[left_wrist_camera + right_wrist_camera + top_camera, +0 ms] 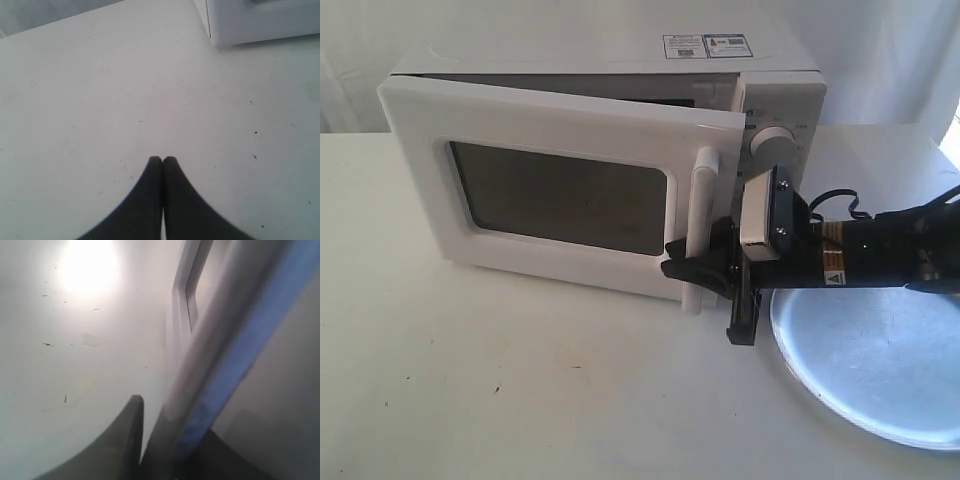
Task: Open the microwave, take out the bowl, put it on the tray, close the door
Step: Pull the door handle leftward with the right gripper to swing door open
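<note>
Opening step: door (560, 190) ajar, handle (704, 190) clamped in right hand (705, 268). Left hand (162, 161) closed, empty. Next: door to be swung wider.

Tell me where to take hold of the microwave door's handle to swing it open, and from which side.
Grip the handle on its lower half, coming from the right with one finger in front of it and one behind. It is a tall vertical bar standing off the door at its free edge, away from the hinge, so pulling there should swing it easily. The right gripper straddles it there.
</note>
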You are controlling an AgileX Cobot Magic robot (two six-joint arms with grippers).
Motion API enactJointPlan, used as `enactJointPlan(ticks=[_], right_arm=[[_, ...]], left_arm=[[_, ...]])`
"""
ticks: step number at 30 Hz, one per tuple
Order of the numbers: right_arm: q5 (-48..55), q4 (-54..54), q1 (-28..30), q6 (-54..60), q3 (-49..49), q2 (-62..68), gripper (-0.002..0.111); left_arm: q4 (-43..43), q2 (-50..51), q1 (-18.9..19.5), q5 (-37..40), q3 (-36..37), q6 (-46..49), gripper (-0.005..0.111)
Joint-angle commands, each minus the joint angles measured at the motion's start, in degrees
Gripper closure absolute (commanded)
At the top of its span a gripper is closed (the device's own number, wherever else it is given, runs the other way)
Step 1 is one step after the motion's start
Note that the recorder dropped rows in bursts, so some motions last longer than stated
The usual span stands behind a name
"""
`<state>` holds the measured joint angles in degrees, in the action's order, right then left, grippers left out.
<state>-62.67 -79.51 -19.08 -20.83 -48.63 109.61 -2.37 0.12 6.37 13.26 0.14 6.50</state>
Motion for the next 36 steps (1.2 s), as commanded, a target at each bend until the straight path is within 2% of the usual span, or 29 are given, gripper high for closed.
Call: enactJointPlan(ticks=[1,4,7,9,11,14,18,22,26,31,36], right_arm=[[-7.29,-2.33,-1.87,1.23,-1.29,-3.79,0.107],[-7.29,-2.76,-1.87,-2.08,-1.18,-5.71,0.097],[-6.66,-3.84,-1.87,-4.12,-0.68,-7.81,0.08],[-1.37,-6.77,-1.87,-7.54,-0.46,-9.32,0.069],[3.08,-12.43,-1.87,-13.74,-0.46,-10.86,0.064],[6.71,-20.44,-1.87,-25.14,-0.46,-13.03,0.064],[11.59,-20.44,-1.48,-34.98,0.74,-16.17,0.065],[11.98,-20.44,-1.4,-40.26,2.07,-19.34,0.074],[11.76,-20.44,-1.4,-41.1,4.56,-23.64,0.081],[10.58,-20.44,-1.4,-45.79,8.93,-29.02,0.082],[-1.64,-20.44,-1.4,-37.92,11.68,-34.17,0.085]], left_arm=[[0.46,-0.12,-0.18,0.08,-0.14,-0.22,0.107],[0.46,-0.12,-0.18,0.08,-0.14,-0.22,0.107],[0.46,-0.12,-0.18,0.08,-0.14,-0.22,0.107],[0.46,-0.12,-0.18,0.08,-0.14,-0.22,0.107],[0.46,-0.12,-0.18,0.08,-0.14,-0.22,0.107],[0.46,-0.12,-0.18,0.08,-0.14,-0.22,0.107],[0.46,-0.12,-0.18,0.08,-0.14,-0.22,0.107],[0.46,-0.12,-0.18,0.08,-0.14,-0.22,0.107],[0.46,-0.12,-0.18,0.08,-0.14,-0.22,0.107],[0.46,-0.12,-0.18,0.08,-0.14,-0.22,0.107],[0.46,-0.12,-0.18,0.08,-0.14,-0.22,0.107]])
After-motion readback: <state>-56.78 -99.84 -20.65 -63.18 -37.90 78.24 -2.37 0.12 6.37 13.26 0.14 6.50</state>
